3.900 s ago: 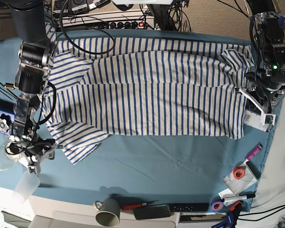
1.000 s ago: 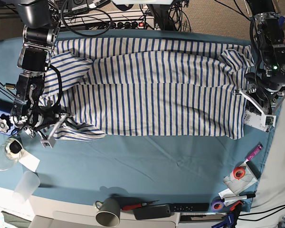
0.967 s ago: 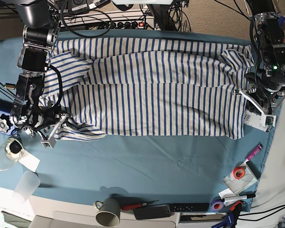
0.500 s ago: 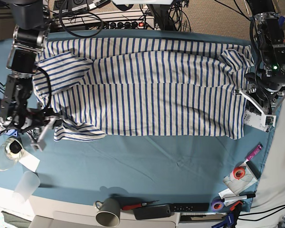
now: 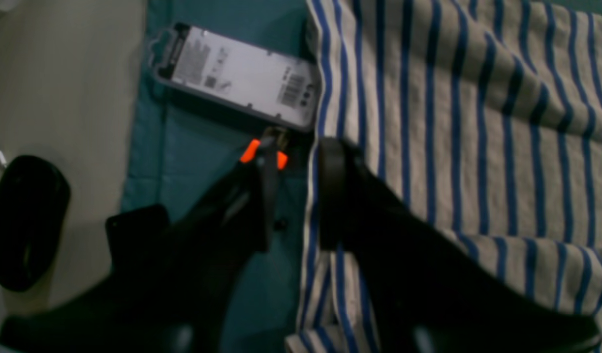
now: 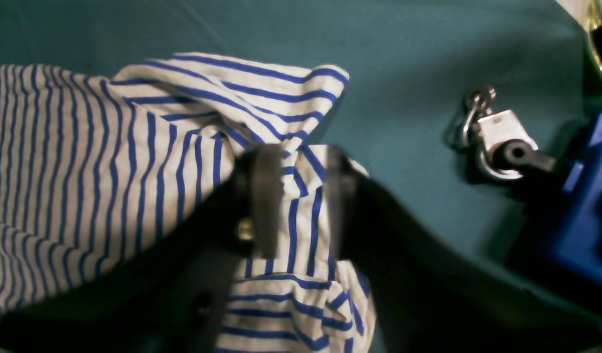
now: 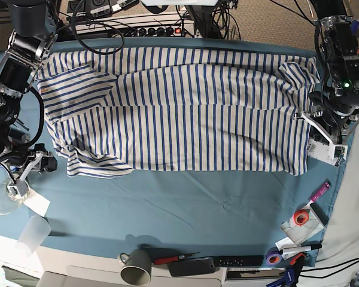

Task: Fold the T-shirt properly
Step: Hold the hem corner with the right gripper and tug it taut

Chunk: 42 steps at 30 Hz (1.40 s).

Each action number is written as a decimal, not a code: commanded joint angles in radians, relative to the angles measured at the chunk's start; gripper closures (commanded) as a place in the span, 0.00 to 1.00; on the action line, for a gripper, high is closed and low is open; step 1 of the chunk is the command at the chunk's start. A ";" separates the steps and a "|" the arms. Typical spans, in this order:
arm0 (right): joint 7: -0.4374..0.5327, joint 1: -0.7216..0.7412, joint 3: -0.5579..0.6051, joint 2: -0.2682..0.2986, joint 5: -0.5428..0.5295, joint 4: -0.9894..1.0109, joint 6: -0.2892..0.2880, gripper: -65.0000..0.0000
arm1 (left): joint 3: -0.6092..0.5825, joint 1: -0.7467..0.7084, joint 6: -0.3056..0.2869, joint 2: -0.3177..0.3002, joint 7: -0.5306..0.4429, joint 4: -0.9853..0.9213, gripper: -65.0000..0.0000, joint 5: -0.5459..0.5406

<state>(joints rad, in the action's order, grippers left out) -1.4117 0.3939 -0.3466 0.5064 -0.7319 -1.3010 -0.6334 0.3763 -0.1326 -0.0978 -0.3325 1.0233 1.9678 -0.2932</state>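
The striped T-shirt [image 7: 191,113] lies spread across the teal cloth [image 7: 197,197], its lower-left sleeve folded inward. My right gripper [image 7: 33,167] hovers just left of that sleeve. In the right wrist view it [image 6: 303,196] is open, with bunched striped cloth [image 6: 134,162] showing between and past the blurred fingers. My left gripper [image 7: 314,122] is at the shirt's right edge. In the left wrist view it [image 5: 298,191] is open and straddles the hem of the T-shirt [image 5: 453,122], one finger over teal cloth, one over the shirt.
A white barcoded card [image 5: 242,78] lies just beyond the left gripper. A padlock [image 6: 497,137] and a blue box [image 7: 0,152] lie left of the right gripper. A mug [image 7: 136,267], tape rolls [image 7: 299,218] and a plastic cup [image 7: 33,233] line the front edge.
The lower-left sleeve, spread outward at first, now lies folded in. My right gripper has let it go and moved left, away from the shirt. The left arm has not moved.
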 commanded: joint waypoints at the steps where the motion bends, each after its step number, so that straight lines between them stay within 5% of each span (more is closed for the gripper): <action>1: 0.023 0.027 -0.005 0.023 0.009 -0.014 -0.006 0.64 | 0.006 0.013 0.000 -0.011 -0.021 0.015 0.76 0.001; 5: 0.116 0.027 -0.005 0.023 0.084 -0.013 0.002 0.64 | 0.006 0.013 0.000 -0.011 -0.022 0.015 0.76 0.001; 9: 0.264 0.027 -0.005 0.017 0.179 -0.013 0.131 0.64 | 0.006 0.014 0.000 -0.011 -0.023 0.015 0.76 0.000; 19: 0.420 0.049 0.019 -0.081 0.346 0.098 0.198 0.64 | 0.006 0.014 -0.001 -0.011 -0.029 0.015 0.76 -0.021; 29: 0.478 0.105 0.019 -0.089 0.336 0.321 0.143 0.64 | 0.006 0.014 -0.004 -0.011 -0.029 0.015 0.76 -0.026; 42: 0.521 0.105 0.019 -0.136 0.361 0.380 0.144 0.64 | 0.006 0.017 -0.046 -0.011 -0.034 0.015 0.76 -0.026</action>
<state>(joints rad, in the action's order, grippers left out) -0.9150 0.4683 -0.3252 0.3531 -0.3634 -0.9047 -0.4870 0.3763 -0.1310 -0.1463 -0.3325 1.0157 1.9678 -0.3161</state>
